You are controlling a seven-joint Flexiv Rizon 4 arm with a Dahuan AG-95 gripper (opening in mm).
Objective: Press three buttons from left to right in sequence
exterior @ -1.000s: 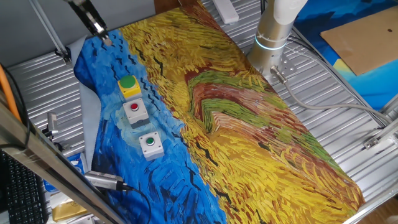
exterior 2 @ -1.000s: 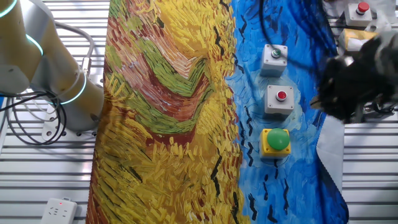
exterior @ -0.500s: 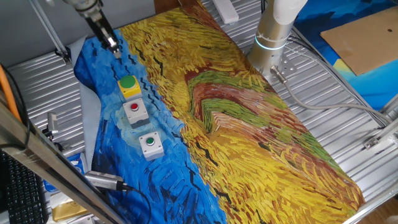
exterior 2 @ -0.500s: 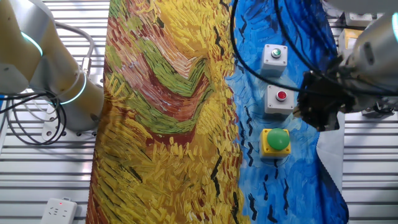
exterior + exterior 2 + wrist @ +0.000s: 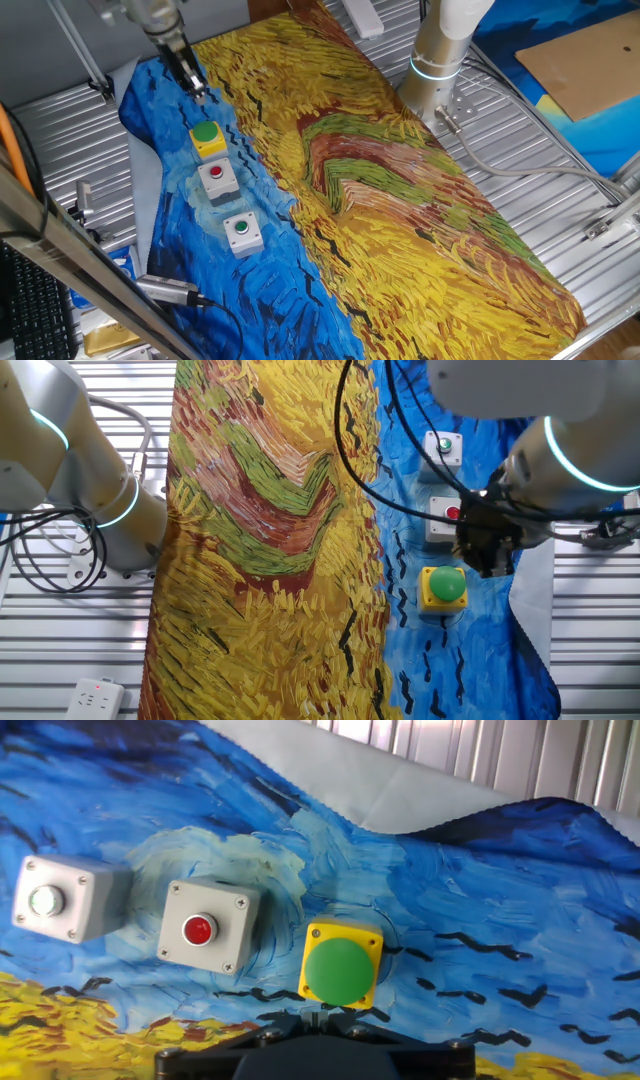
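Buttons: yellow box with big green cap (image 5: 340,970), red-button box (image 5: 203,927), small-green-button box (image 5: 55,900), lying in a row on the painted cloth (image 5: 400,200) over the bench. Claw (image 5: 197,90) hovering near the yellow box, closed. Advisable: centring over the green cap, descending straight.

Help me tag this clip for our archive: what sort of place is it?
Most likely a robotics lab test bench. A ribbed metal table carries a painting-print cloth, the robot arm's base is bolted beside it, and three push-button boxes, such as the yellow one, sit in a row, with cables around.
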